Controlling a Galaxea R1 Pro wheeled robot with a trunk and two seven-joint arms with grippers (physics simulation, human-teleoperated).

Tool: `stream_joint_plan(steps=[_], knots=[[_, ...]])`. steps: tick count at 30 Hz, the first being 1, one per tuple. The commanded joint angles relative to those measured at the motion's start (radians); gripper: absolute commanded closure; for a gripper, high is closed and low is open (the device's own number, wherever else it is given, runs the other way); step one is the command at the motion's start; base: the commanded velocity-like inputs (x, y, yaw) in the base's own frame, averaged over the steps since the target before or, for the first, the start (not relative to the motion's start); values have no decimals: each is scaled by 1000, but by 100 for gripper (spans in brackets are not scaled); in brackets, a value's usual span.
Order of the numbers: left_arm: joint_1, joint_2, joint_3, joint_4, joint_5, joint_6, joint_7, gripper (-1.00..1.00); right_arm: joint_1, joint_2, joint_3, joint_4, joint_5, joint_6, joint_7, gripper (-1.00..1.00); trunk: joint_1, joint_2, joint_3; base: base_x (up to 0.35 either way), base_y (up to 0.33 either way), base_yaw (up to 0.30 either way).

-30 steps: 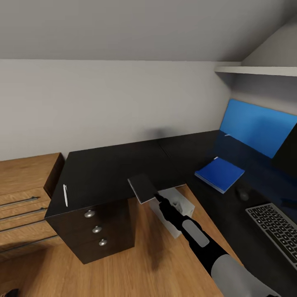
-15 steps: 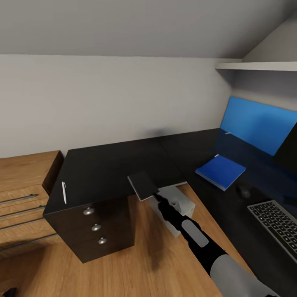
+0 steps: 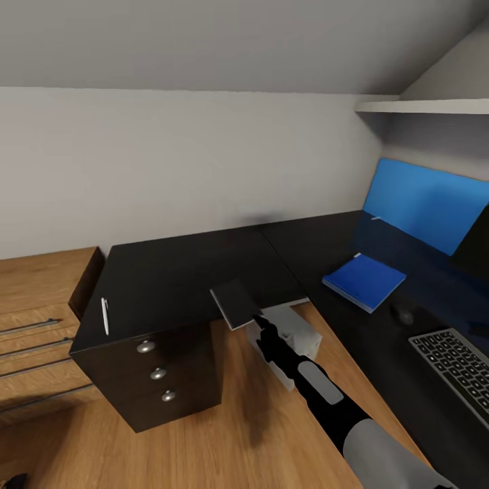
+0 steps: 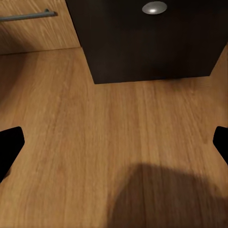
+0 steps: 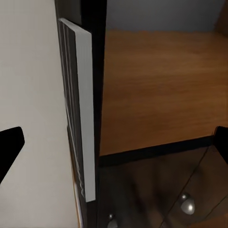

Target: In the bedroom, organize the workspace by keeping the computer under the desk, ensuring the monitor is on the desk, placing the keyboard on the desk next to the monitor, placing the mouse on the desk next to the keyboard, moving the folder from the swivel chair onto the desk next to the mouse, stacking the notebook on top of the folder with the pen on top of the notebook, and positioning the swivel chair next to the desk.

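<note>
1. Head view: the right gripper (image 3: pixel 257 319) was open around the near edge of the notebook (image 3: pixel 234 303), which lay on the desk near its inner corner, jutting a little over the front edge. The notebook lay flat, its dark cover facing up. The folder (image 3: pixel 364 281) lay flat on the right wing of the desk, well apart from the notebook, with the mouse (image 3: pixel 405 314) just near of it and the keyboard (image 3: pixel 456 367) nearer still. The pen (image 3: pixel 105 315) lay at the far-left edge of the desktop, above the drawer unit (image 3: pixel 159 375). A light grey box, probably the computer (image 3: pixel 285 341), stood under the desk.

2. Left wrist view: the left gripper (image 4: pixel 114 145) hung open over the plank floor (image 4: pixel 118 142), its dark fingertips at the two sides. One drawer knob (image 4: pixel 154 7) showed; all drawers looked shut, contents hidden.

3. Right wrist view: the notebook (image 5: pixel 80 109) ran edge-on, pale page block and grey cover showing. The fingertips appeared at the frame's sides, so the gripper was wide open, the notebook not clamped.

4. Judgement: the notebook seemed light, thin and fairly stiff, so an edge pinch should hold, though it may pivot. Setting it flat on the folder would suit.
</note>
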Motion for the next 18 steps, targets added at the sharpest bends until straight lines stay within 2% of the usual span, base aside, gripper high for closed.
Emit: stream_joint_plan(steps=[1,18], knots=[[-1,0,-9,0,5,-2,4,-100,-1,0,2,1,-9,1,4,-100,0,0,-1,160,106,0],[-1,1,-9,0,5,-2,4,-100,-1,-1,1,1,-10,0,3,-100,0,0,-1,55,46,0]])
